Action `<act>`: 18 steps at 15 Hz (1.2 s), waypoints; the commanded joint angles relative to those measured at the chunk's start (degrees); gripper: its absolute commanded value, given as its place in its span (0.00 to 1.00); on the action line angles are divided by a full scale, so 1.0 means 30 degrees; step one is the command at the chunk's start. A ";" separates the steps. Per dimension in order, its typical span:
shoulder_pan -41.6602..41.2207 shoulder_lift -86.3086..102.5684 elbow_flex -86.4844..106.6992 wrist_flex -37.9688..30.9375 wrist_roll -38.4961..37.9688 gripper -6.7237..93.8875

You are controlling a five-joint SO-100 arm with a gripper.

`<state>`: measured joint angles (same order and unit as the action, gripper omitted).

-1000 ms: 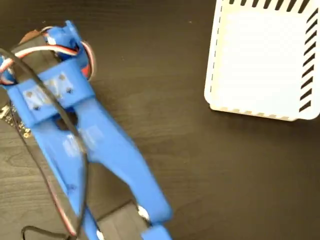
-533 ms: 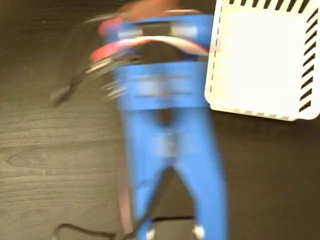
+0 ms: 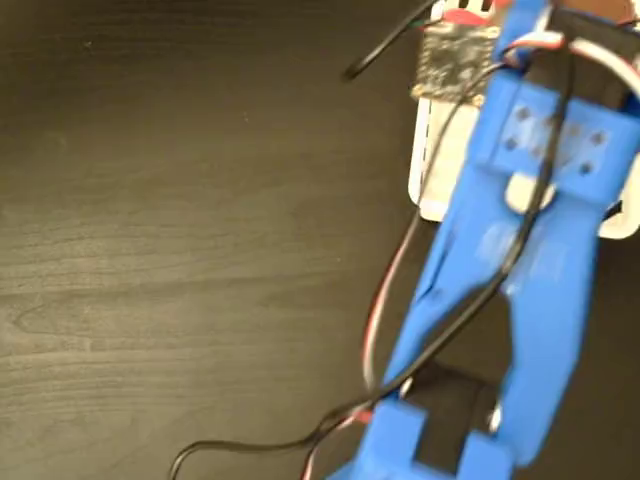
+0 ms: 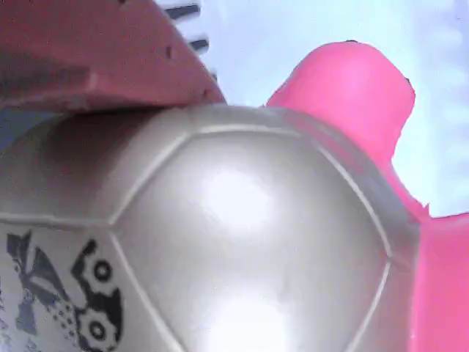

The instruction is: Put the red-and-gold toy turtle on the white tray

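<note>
The red-and-gold toy turtle (image 4: 242, 242) was held clamped in the gripper (image 4: 146, 81), over the white tray (image 3: 428, 190). Risk judged: release near the rim could tip it onto the dark wood-grain table (image 3: 180, 260). Rim clearance couldn't be told. Table otherwise bare; loose cables (image 3: 400, 330) trailed the blue arm (image 3: 520, 280).

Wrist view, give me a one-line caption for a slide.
Close-up of the toy turtle, gold shell and pink head, held against a gripper finger above the white tray.

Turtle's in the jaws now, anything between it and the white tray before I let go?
Nothing visible. In the wrist view the toy turtle fills the frame with the white tray right behind it. In the fixed view the arm hangs over the tray's middle and right, hiding the turtle.
</note>
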<state>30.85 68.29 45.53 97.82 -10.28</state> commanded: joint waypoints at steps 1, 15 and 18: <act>0.0410 -0.0850 -0.1523 -0.0674 0.0820 0.07; -0.0176 -0.7002 -0.4805 -0.1553 0.3076 0.07; -0.0234 -0.7266 -0.4395 -0.1582 0.3076 0.07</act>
<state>30.67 43.86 34.01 93.52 -0.79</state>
